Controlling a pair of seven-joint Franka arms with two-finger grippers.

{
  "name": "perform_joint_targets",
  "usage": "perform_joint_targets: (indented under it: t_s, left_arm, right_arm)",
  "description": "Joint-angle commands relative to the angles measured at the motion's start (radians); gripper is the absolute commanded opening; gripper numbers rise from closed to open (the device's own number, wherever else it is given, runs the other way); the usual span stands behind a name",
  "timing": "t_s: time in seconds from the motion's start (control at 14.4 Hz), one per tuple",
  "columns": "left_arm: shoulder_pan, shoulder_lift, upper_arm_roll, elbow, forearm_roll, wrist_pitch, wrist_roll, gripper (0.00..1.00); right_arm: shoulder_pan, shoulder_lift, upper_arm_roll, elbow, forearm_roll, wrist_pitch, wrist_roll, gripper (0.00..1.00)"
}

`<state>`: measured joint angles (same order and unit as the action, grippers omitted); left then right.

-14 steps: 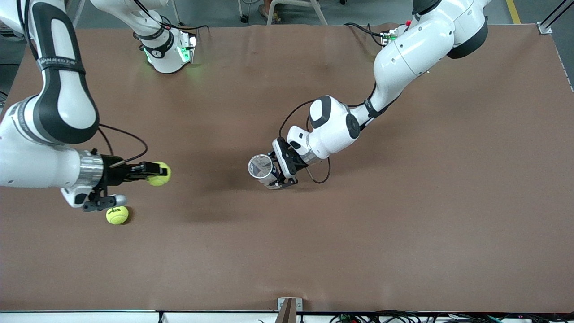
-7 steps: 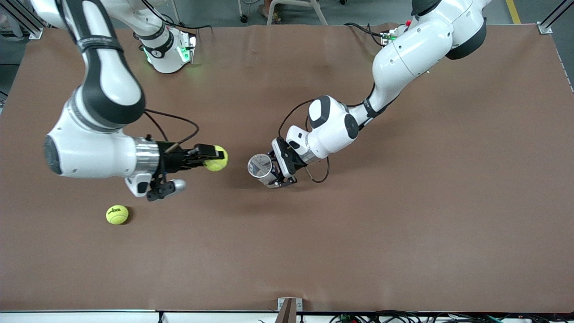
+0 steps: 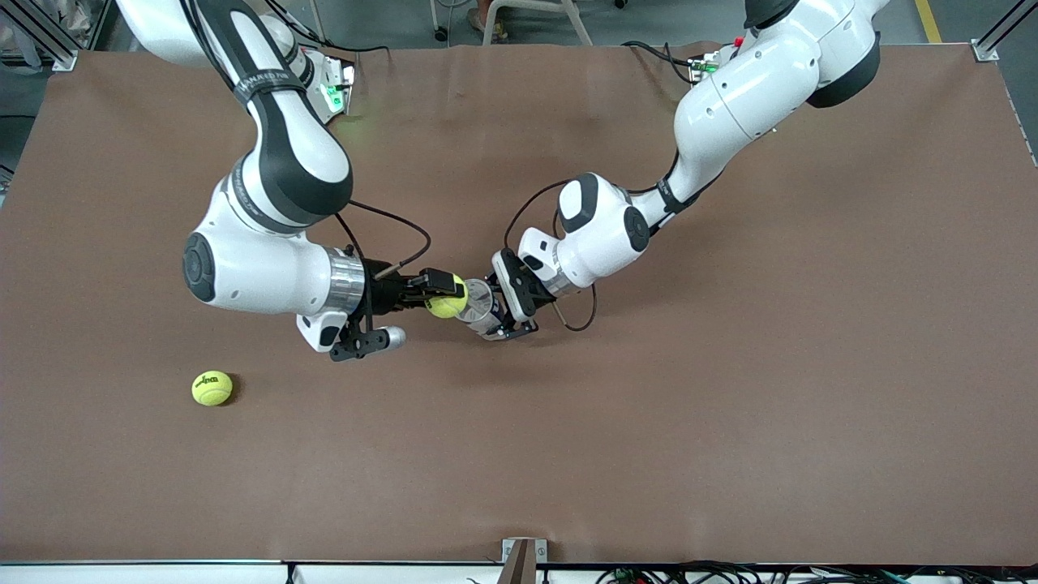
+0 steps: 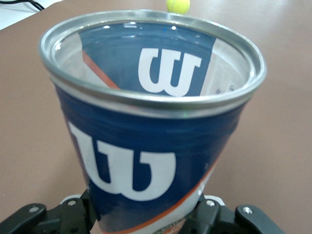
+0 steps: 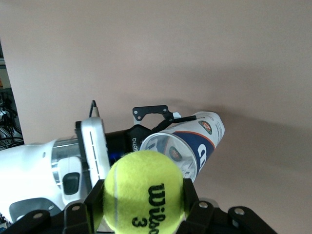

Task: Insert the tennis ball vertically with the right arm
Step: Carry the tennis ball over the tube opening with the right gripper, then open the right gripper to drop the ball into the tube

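Note:
My right gripper [image 3: 444,297] is shut on a yellow tennis ball [image 3: 447,307] and holds it beside the open mouth of a blue-and-white ball can [image 3: 480,302], over the middle of the table. In the right wrist view the ball [image 5: 144,190] sits between the fingers [image 5: 192,200], with the can's mouth [image 5: 187,144] just past it. My left gripper [image 3: 509,315] is shut on the can's lower part and holds it tilted, mouth toward the right arm's end. The left wrist view shows the can [image 4: 146,146] between the fingers [image 4: 209,217].
A second tennis ball [image 3: 212,388] lies loose on the brown table [image 3: 730,405], nearer the front camera and toward the right arm's end. It shows small past the can's rim in the left wrist view [image 4: 178,5]. A small bracket [image 3: 520,560] sits at the table's front edge.
My right arm has carried the held ball from the right arm's end of the table across to the can's mouth. The left arm, the can and the loose ball have not moved.

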<state>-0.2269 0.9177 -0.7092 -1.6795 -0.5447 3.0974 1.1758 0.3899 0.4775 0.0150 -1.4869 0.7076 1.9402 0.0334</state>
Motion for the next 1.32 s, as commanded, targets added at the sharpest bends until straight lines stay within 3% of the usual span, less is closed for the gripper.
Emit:
perform_joint_targets:
  t_s: [0.0,0.55,0.62,0.69,0.76,1.11,1.25]
  left_arm:
    - [0.004,0.003,-0.007,0.004,-0.023,0.010,0.011,0.72]
    - [0.006,0.007,-0.006,0.007,-0.031,0.010,0.011,0.72]
    - [0.006,0.009,-0.006,0.007,-0.031,0.009,0.013,0.72]
    - [0.006,0.010,-0.006,0.007,-0.031,0.009,0.011,0.73]
    - [0.006,0.010,-0.006,0.006,-0.031,0.009,0.011,0.74]
    - [0.004,0.010,-0.006,0.007,-0.031,0.010,0.011,0.75]
    - [0.004,0.010,-0.006,0.007,-0.031,0.009,0.011,0.76]
  right_arm:
    - [0.015,0.012,-0.010,0.005,-0.005,0.003,0.011,0.36]
    - [0.052,0.058,-0.010,0.005,-0.022,0.039,0.013,0.36]
    - [0.055,0.058,-0.010,0.005,-0.022,0.046,0.013,0.41]
    - [0.057,0.059,-0.010,0.005,-0.022,0.048,0.013,0.63]
    - [0.055,0.059,-0.010,0.007,-0.023,0.054,0.010,1.00]
    - [0.046,0.056,-0.015,0.008,-0.040,0.043,0.013,1.00]
    - [0.035,0.040,-0.050,0.010,-0.165,0.014,0.011,1.00]
